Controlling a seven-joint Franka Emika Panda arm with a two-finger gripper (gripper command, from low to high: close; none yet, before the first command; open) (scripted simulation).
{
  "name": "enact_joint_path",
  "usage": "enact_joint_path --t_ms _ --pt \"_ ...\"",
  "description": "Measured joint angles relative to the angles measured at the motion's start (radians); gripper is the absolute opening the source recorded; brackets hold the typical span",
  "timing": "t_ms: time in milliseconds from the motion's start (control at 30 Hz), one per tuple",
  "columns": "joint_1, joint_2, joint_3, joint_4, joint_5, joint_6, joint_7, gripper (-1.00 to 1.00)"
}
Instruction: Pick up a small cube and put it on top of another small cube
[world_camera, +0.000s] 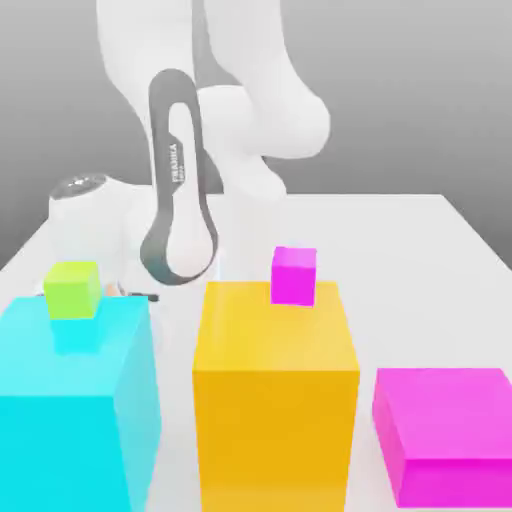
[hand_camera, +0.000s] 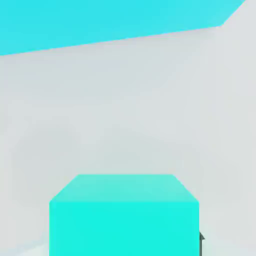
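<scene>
We are looking at the arm (world_camera: 215, 110), and it is showing smooth, glossy white shells with rounded, bulging joints. A dark grey band (world_camera: 178, 180) is running as a long loop around one white link, and small white lettering reading FRANKA is standing along it. At the exterior view's left, a white rounded cap (world_camera: 82, 192) is carrying a grey disc on top with faint markings we cannot read.
</scene>
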Motion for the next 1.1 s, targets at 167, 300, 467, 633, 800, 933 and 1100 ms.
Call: enact_joint_path --t_ms 167,300,467,633,800,933,1100 --pt "0.11 -0.158 -0.169 -0.038 -0.245 -0.117 0.185 -1.0" --pt "0.052 -0.261 -0.17 -0.026 -0.401 -0.216 0.288 -1.0" --pt "0.002 -0.195 -0.164 0.137 -0.325 -0.364 0.29 -1.0" --pt "-0.062 -0.099 -0.212 0.318 -0.283 -0.522 0.339 -1.0" --pt "-0.062 -0.005 -0.235 0.498 -0.255 -0.63 0.469 -1.0" --pt "-0.001 0.063 -0.217 0.629 -0.232 -0.664 0.639 -1.0" --pt "0.089 0.145 -0.2 0.791 -0.212 -0.699 0.864 -1.0"
